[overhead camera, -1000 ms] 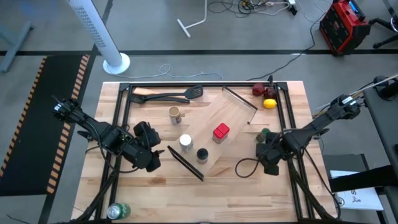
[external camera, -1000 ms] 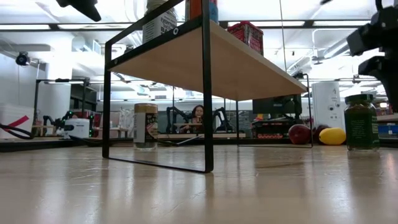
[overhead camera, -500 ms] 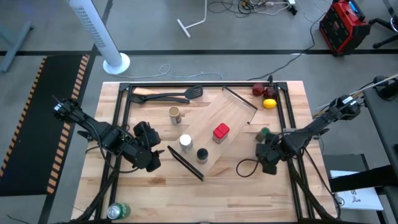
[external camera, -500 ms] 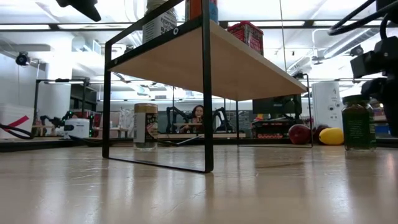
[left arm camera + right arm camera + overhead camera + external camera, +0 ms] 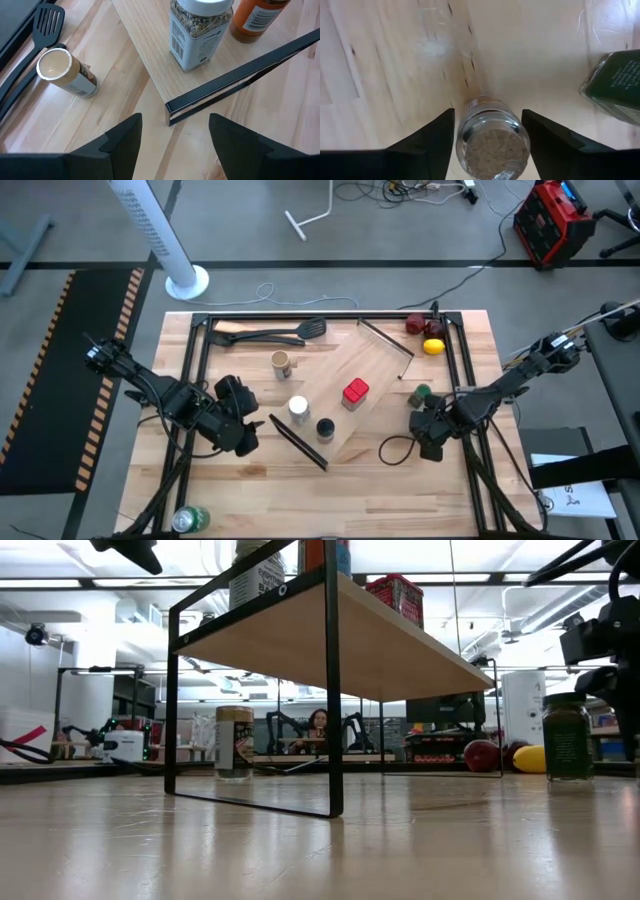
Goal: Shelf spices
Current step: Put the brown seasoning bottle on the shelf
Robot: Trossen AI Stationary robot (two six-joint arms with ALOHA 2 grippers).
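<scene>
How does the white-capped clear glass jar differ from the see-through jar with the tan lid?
The white-capped clear glass jar stands on the pale wooden shelf board; the tan-lidded jar stands on the table beside it. The first jar is capped and shows speckled contents; the other is see-through and capped too. Both are upright, and no gripper holds either.

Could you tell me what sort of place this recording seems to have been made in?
Most likely a robotics lab: beyond the wooden table the low view shows other robot arms on benches, and loose cables and a red equipment case lie on the grey floor.
</scene>
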